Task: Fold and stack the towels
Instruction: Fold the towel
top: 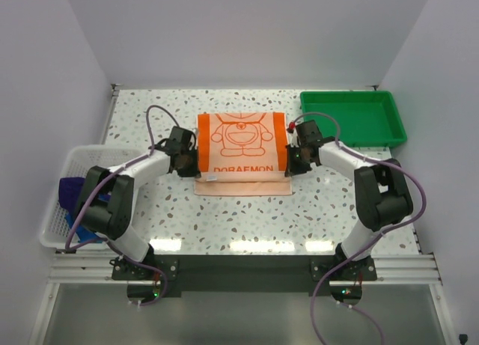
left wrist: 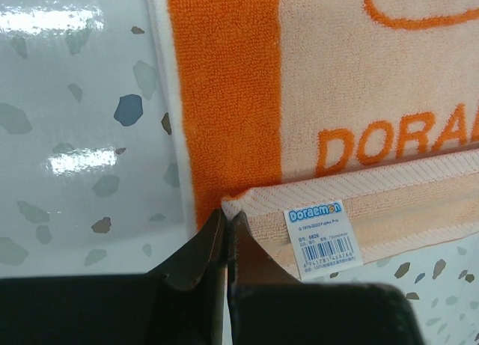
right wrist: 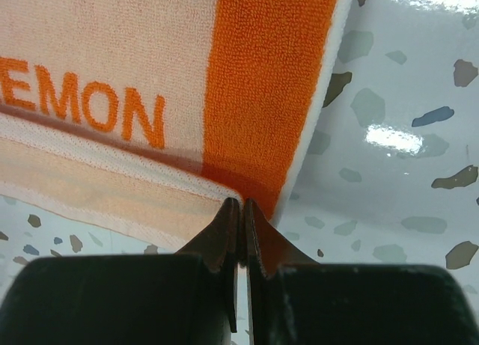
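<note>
The orange-and-white towel (top: 241,139) lies flat mid-table, its cartoon print and orange lettering facing up. Its pale near edge is turned up and shows the back side with a white barcode label (left wrist: 322,240). My left gripper (top: 188,162) is shut on that edge's left corner, which sits pinched at the tips (left wrist: 226,214). On the other side, my right gripper (top: 293,162) is shut on the right corner (right wrist: 241,203). The raised edge casts a shadow on the towel (right wrist: 112,46) under the lettering. A dark purple towel (top: 71,189) sits in the basket at the left.
A white mesh basket (top: 56,225) stands at the table's left edge beside the left arm. A green plastic tray (top: 352,120) sits at the back right. Speckled tabletop (top: 247,225) shows in front of the towel.
</note>
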Tool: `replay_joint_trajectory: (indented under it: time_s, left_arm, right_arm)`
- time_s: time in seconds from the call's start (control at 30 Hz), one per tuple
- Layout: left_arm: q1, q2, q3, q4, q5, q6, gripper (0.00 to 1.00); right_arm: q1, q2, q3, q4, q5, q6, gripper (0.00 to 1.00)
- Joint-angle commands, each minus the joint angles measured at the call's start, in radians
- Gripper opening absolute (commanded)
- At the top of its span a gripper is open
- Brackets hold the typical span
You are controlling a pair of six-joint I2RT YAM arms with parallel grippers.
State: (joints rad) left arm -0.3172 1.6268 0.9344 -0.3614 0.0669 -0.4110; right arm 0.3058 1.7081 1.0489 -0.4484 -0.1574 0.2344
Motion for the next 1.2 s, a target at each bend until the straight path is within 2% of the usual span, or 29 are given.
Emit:
replay_joint_trajectory:
  time_s: [0.0, 0.27, 0.5, 0.9, 1.13, 1.17]
  left_arm:
    - [0.026, -0.041, 0.032, -0.077, -0.185, 0.023, 0.0]
    - [0.026, -0.093, 0.081, -0.119, -0.187, 0.023, 0.0]
    - [0.013, -0.154, 0.054, -0.128, -0.177, 0.005, 0.0]
    - [-0.003, -0.061, -0.086, -0.011, -0.145, -0.034, 0.0]
    - [-0.008, -0.087, -0.123, -0.004, -0.15, -0.046, 0.01]
    - [-0.01, -0.096, -0.126, -0.01, -0.147, -0.051, 0.06]
  right_arm:
    - [-0.039, -0.059, 0.043, -0.068, 0.154, -0.018, 0.0]
    - [-0.037, -0.16, 0.076, -0.108, 0.173, -0.001, 0.0]
    - [-0.037, -0.231, 0.02, -0.116, 0.193, 0.016, 0.0]
    - [-0.037, -0.122, -0.079, -0.01, 0.203, 0.031, 0.0]
    - [-0.037, -0.096, -0.101, 0.007, 0.18, 0.034, 0.0]
    - [-0.037, -0.1, -0.108, 0.001, 0.174, 0.034, 0.05]
